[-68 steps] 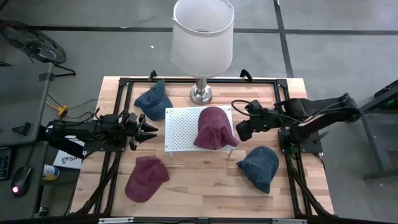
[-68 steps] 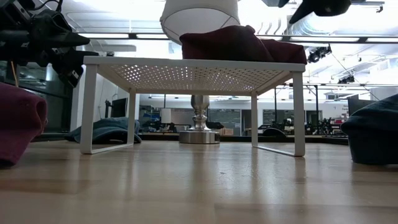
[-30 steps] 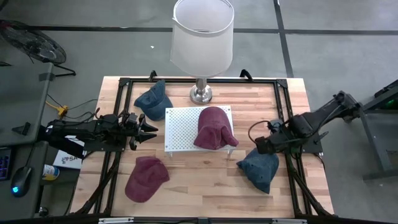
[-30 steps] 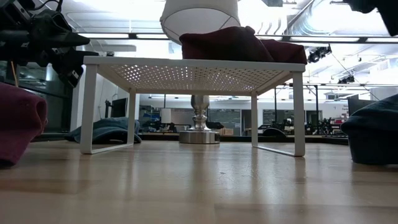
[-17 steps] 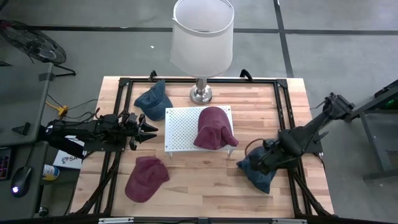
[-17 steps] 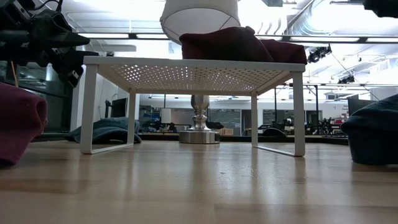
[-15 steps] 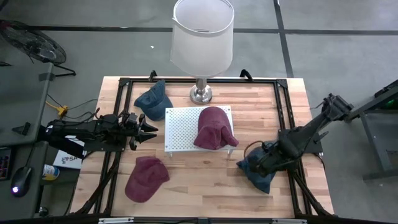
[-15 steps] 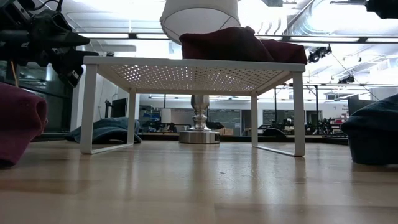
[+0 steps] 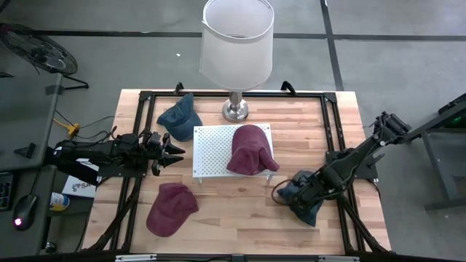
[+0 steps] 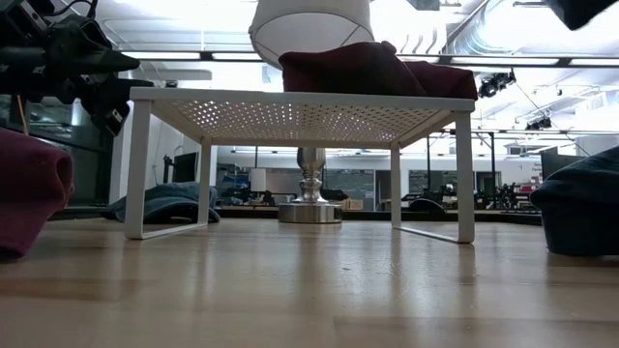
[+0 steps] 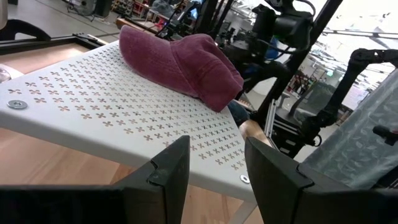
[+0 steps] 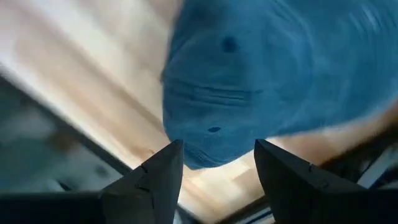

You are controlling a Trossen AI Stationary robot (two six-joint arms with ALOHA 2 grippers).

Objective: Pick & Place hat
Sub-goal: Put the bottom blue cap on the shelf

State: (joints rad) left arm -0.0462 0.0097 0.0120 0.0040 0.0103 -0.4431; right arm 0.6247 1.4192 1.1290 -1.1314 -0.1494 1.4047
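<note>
- At the near right of the wooden surface (image 9: 240,218) the right claw (image 9: 285,191) sits low over a blue hat (image 9: 306,204), its fingers (image 12: 149,180) about half open with the hat's crown between and just beyond them, nothing gripped.
- Near left lies a maroon hat (image 9: 170,208) flat on the wood.
- In the middle stands a white perforated rack (image 9: 215,149); a second maroon hat (image 9: 251,148) rests on its right half.
- The left claw (image 9: 175,151) hovers just beside the rack's left edge, its fingers (image 11: 168,171) parted and empty.
- Farther back, another blue hat (image 9: 180,116) lies at the left, and a lamp (image 9: 237,44) with a white shade stands behind the rack.
</note>
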